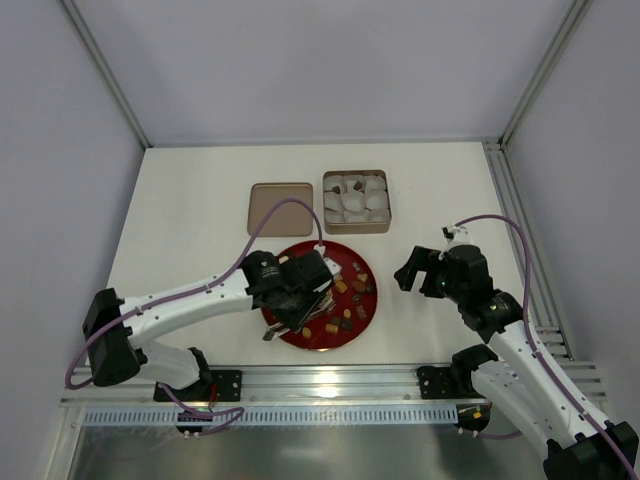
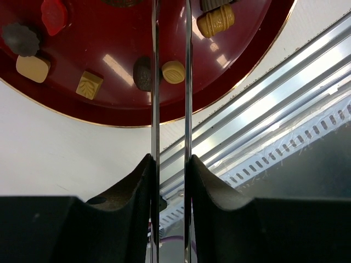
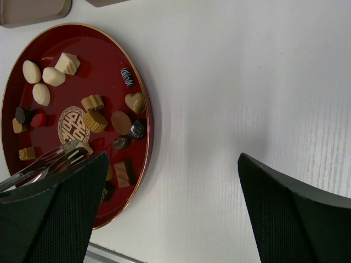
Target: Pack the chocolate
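The chocolate (image 1: 345, 287) lies as several small brown, tan and cream pieces on a red plate (image 1: 369, 300), which also shows in the right wrist view (image 3: 82, 38). My left gripper (image 1: 300, 300) hovers over the plate's near-left part, shut on metal tongs (image 2: 155, 82). In the left wrist view (image 2: 170, 159) the two tong blades run over the plate, with a tan oval chocolate (image 2: 173, 72) between them and a dark one (image 2: 142, 74) just left. My right gripper (image 1: 418, 268) is open and empty over bare table right of the plate (image 3: 173, 158).
A tan tin (image 1: 357, 230) holding crinkled white paper cups (image 1: 356, 198) stands behind the plate, its lid (image 1: 280, 207) lying to its left. An aluminium rail (image 1: 330, 378) runs along the near edge. Frame posts stand at the back corners.
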